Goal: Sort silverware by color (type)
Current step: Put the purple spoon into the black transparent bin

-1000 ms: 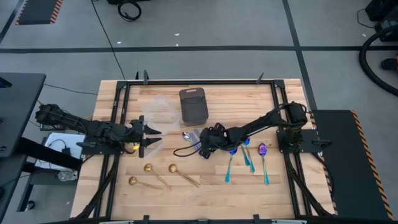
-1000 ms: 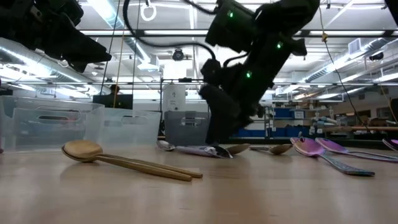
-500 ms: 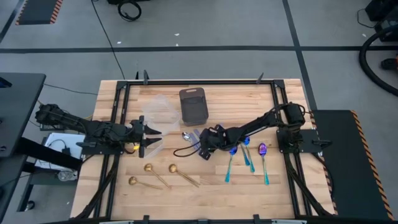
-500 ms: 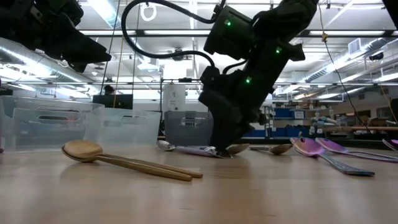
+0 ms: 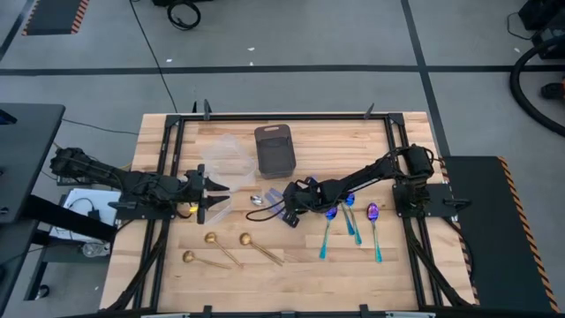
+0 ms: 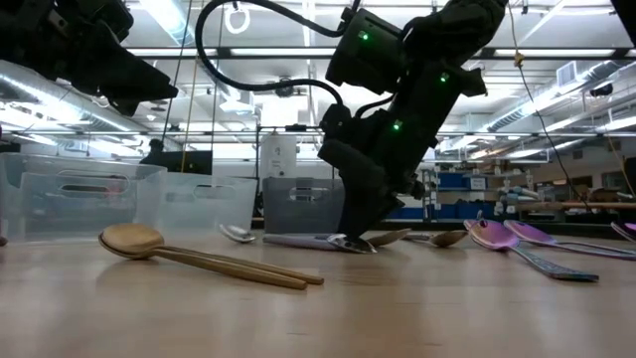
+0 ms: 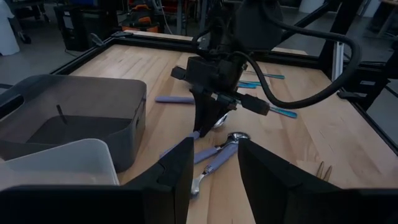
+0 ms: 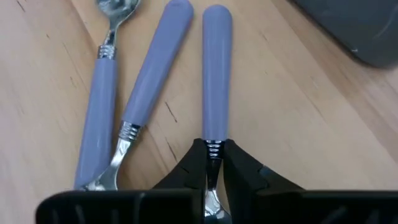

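Three lavender-handled silver spoons (image 8: 149, 81) lie side by side on the wooden table, left of my right gripper (image 8: 211, 150), which is shut on one of them (image 8: 216, 74). In the high view this gripper (image 5: 287, 203) stands at mid-table. Four gold spoons (image 5: 231, 246) lie flat toward the near edge. Four teal-handled, purple-bowled spoons (image 5: 351, 223) lie to the right. My left gripper (image 7: 214, 171) hovers open at the table's left (image 5: 212, 190), with nothing between its fingers. My right gripper pinches the spoon's bare metal neck (image 8: 212, 148) between its two fingers, just below the lavender handle. The fingers slant down from the table's right, one on each side of the neck, in line with the spoon. The spoon's handle (image 6: 303, 240) lies flat on the table.
A dark grey tray (image 5: 275, 150) stands toward the far edge, with clear plastic tubs (image 5: 225, 161) to its left. A black cable (image 5: 265, 215) loops from the right gripper onto the table. Bare wood (image 5: 291, 265) lies along the near edge.
My right gripper has shut on the spoon's neck while staying in place and turning slightly. One silver spoon bowl has slid a little toward the table's left.
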